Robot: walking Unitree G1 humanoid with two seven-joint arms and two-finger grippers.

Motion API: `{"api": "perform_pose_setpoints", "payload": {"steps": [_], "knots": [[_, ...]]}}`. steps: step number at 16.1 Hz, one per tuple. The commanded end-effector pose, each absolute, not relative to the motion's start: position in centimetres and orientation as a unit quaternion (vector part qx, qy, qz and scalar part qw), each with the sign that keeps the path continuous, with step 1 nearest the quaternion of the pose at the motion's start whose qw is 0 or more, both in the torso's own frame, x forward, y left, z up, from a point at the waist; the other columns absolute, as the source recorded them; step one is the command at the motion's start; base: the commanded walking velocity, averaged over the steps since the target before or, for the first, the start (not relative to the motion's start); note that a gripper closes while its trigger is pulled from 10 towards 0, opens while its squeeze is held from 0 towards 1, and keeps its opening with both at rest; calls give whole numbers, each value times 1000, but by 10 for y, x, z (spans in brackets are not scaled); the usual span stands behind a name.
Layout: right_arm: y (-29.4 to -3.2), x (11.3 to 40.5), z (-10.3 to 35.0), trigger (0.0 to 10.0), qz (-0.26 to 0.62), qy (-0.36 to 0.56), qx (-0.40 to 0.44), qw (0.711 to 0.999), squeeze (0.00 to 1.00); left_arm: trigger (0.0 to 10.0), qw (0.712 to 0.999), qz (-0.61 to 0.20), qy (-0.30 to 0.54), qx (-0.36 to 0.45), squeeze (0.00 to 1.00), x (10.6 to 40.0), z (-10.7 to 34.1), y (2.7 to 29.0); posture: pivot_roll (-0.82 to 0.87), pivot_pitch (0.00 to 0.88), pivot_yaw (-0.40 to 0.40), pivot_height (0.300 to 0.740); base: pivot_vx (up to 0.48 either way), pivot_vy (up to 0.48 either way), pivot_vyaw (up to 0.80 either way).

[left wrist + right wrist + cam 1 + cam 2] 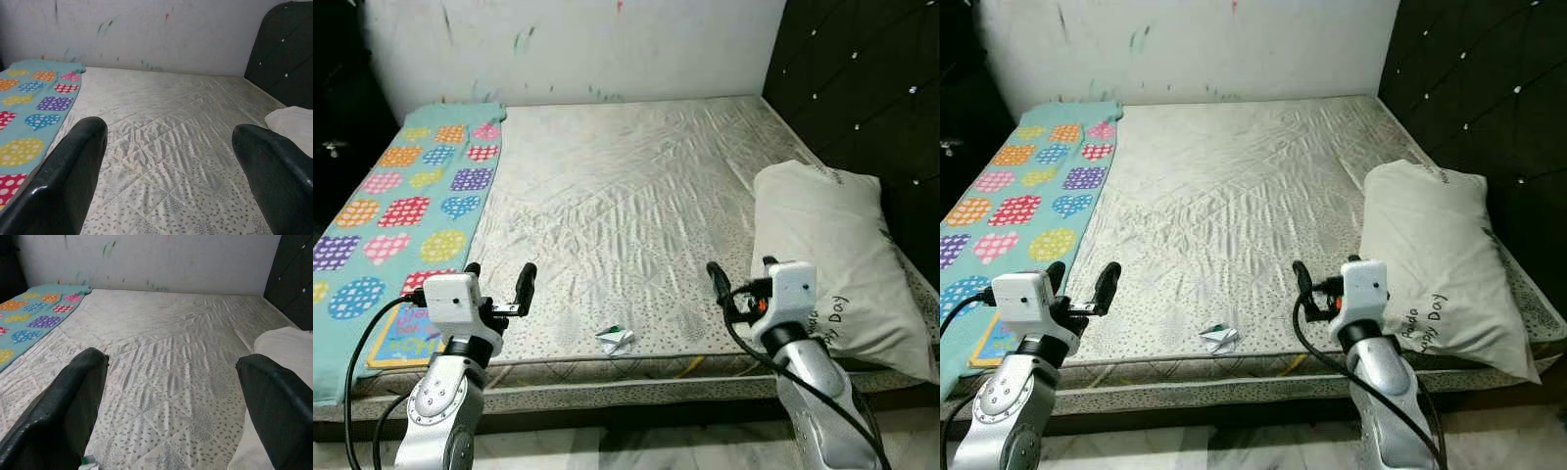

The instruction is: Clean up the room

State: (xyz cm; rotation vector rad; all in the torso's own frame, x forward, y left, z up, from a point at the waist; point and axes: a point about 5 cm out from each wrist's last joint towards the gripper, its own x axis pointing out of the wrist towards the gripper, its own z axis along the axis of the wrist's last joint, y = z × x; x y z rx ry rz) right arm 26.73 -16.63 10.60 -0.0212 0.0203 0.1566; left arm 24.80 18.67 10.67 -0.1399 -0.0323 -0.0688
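White and crumpled, a paper scrap (616, 339) lies at the mattress's (636, 186) near edge, between our grippers: at 4 o'clock from our left gripper (499, 277), at 8 o'clock from our right gripper (740, 274). Both have fingers spread apart, holding nothing.

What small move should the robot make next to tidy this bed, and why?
Probably lower the right gripper toward the crumpled paper scrap at the mattress near edge; it lies between both open grippers, slightly nearer the right.
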Motion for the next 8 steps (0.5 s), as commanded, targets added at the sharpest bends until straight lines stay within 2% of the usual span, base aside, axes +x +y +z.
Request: {"api": "perform_pose_setpoints", "payload": {"steps": [1,4,8], "knots": [[-169,267,108,10000,71,6,-16,997,0,10000,997,-29,0,-75,0,246,101,189,-73,0,51,740,0,0,0],[-183,263,106,10000,54,15,-29,998,0,10000,996,-30,3,-87,0,244,97,185,-83,0,15,740,0,0,0],[-182,265,107,10000,57,14,-28,998,0,10000,996,-14,4,-83,0,242,95,191,-83,0,2,740,0,0,0]]}}
